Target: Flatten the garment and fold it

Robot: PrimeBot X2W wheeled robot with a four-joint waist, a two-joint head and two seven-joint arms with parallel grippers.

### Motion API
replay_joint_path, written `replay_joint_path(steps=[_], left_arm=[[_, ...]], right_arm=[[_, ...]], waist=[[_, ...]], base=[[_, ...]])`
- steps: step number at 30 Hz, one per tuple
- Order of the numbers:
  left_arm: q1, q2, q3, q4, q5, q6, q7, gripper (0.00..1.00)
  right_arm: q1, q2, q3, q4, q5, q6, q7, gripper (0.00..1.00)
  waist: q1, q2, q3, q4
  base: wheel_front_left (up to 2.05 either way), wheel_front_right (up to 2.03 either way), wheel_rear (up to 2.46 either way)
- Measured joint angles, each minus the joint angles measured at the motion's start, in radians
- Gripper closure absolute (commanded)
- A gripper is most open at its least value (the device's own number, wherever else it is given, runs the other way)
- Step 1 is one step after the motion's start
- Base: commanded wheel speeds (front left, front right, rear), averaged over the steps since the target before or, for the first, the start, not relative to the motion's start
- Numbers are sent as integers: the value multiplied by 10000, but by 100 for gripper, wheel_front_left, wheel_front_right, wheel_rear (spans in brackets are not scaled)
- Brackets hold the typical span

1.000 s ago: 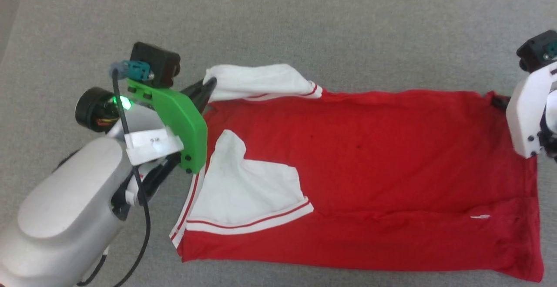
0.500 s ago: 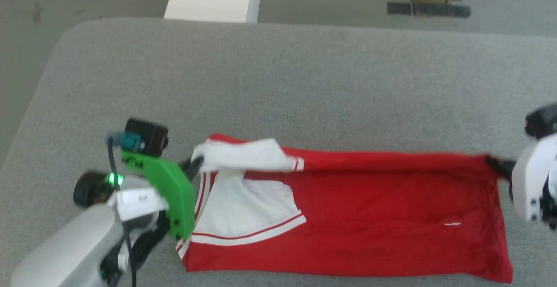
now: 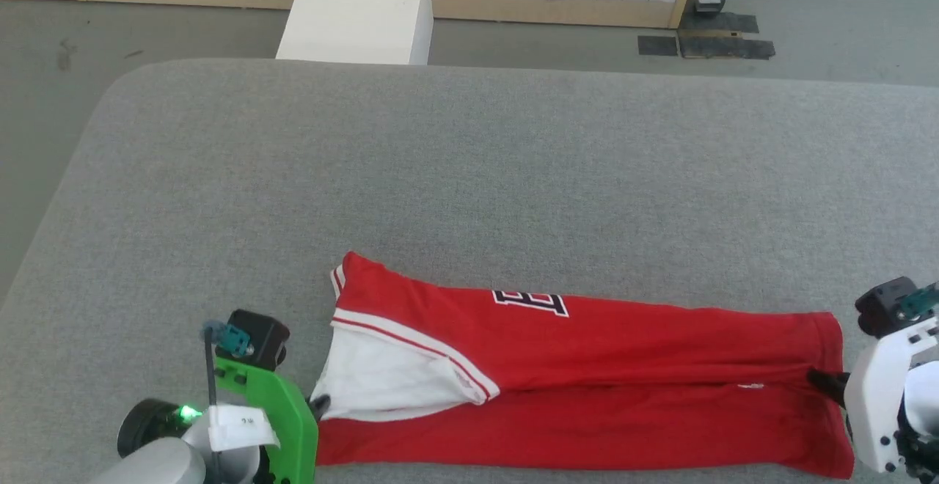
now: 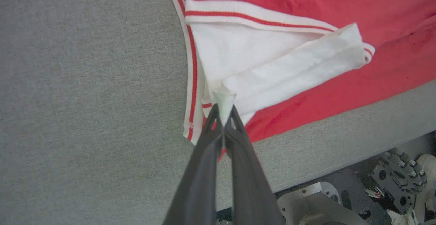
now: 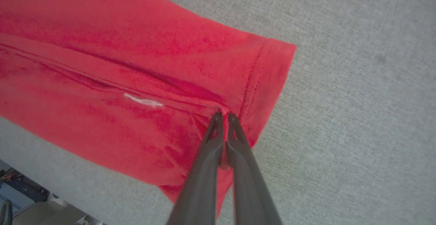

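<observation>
Shirt [image 3: 587, 389] lies as a long folded band across the table [image 3: 469, 176], close to its near edge. We have the left gripper [image 4: 223, 106] pinched shut on a small tuck of the white sleeve [image 4: 272, 71]. The right gripper [image 5: 223, 115] is shut on the folded layer at the hem [image 5: 259, 81].

Risks, as we judge them:
- The left hold is a thin tip of cloth, so any pull could slip it free.
- Pulling on the sleeve may drag it out of the fold.
- Uneven release would skew the fold.
- Drawing nearer could take the shirt over the edge.

Soft matt garment [image 3: 623, 337], seemingly felt table [image 3: 469, 161]
</observation>
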State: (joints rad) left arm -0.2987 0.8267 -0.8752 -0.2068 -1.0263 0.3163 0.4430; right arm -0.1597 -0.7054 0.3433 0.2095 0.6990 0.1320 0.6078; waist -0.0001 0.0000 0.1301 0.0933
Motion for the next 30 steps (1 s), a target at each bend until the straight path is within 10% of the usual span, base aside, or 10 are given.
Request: replay_joint_path(steps=[9,10,11,12,30], left_arm=[[72,-359,-403,819,63,-309,13,100],[72,-426,-435,924,77,-353,-48,86],[72,-483,-466,1051,90,-391,-63,50],[72,-541,-483,1172,109,-433,-107,0],[79,-1258,1022,1302,445,-23,-3296,0]], right_arm=[[180,322,213,-127,-583,0,215,100],[180,349,207,-109,-608,0,251,61],[180,366,203,-111,-679,0,259,7],[179,387,196,-102,-732,0,265,0],[423,1684,-1708,-907,-209,0,355,0]], waist=[[0,0,252,-22],[0,0,272,-18],[0,0,294,-13],[0,0,305,-11],[1,0,-1000,-210]], base=[[0,0,0],[0,0,0],[0,0,0],[0,0,0],[0,0,0]])
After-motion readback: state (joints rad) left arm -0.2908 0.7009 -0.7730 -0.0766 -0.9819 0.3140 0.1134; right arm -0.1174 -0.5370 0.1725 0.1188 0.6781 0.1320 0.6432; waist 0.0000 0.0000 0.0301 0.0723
